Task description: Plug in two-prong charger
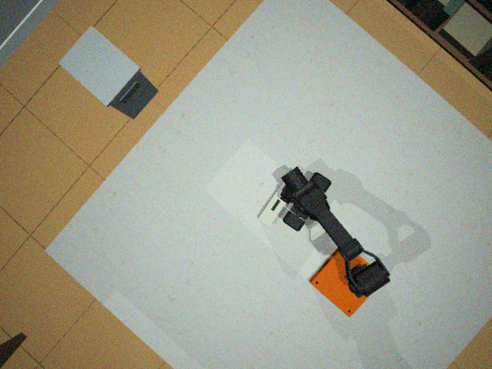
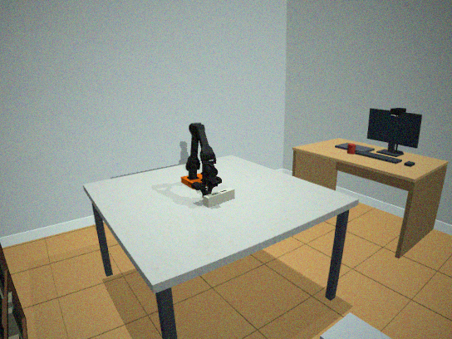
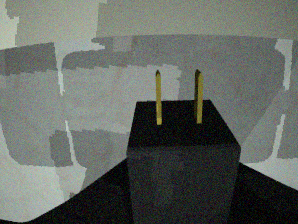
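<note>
Charger gripped, prongs bare

The pale table spreads beneath the gripper. The cream power strip lies just beside it. Smallest, the black charger is clamped between its fingers, both brass prongs exposed.

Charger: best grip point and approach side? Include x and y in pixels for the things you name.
Grip the black block body of the charger [image 3: 183, 175] on its two opposite flat side faces, coming from the end away from the prongs [image 3: 159, 97]. The body is boxy, and both prongs stand out parallel from the far face, so a rear hold should leave them free for a straight push. The gripper already holds it about that way.
</note>
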{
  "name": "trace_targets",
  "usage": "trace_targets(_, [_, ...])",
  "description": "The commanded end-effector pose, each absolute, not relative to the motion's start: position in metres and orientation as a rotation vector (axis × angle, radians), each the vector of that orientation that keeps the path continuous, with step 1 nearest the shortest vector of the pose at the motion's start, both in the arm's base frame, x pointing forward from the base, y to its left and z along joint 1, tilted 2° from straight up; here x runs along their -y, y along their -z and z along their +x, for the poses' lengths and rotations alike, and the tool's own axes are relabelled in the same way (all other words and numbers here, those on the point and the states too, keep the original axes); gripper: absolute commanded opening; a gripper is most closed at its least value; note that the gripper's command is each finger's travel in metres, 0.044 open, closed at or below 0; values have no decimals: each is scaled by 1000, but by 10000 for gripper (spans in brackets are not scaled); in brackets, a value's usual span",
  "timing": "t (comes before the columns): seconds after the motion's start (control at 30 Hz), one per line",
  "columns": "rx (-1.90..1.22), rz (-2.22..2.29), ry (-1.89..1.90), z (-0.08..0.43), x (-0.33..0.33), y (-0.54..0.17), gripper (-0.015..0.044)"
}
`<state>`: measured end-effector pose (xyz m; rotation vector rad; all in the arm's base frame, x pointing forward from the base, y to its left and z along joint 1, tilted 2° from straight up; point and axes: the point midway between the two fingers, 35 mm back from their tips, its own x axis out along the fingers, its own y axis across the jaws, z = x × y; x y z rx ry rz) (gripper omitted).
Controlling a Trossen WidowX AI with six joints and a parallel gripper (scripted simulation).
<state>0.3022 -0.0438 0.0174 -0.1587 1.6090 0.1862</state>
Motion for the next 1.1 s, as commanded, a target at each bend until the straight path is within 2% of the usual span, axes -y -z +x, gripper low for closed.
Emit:
trace_targets(0.0, [-1613, -157, -184, 305, 44, -16, 0])
trace_targets(1.07, [-1612, -156, -184, 311, 43, -17, 0])
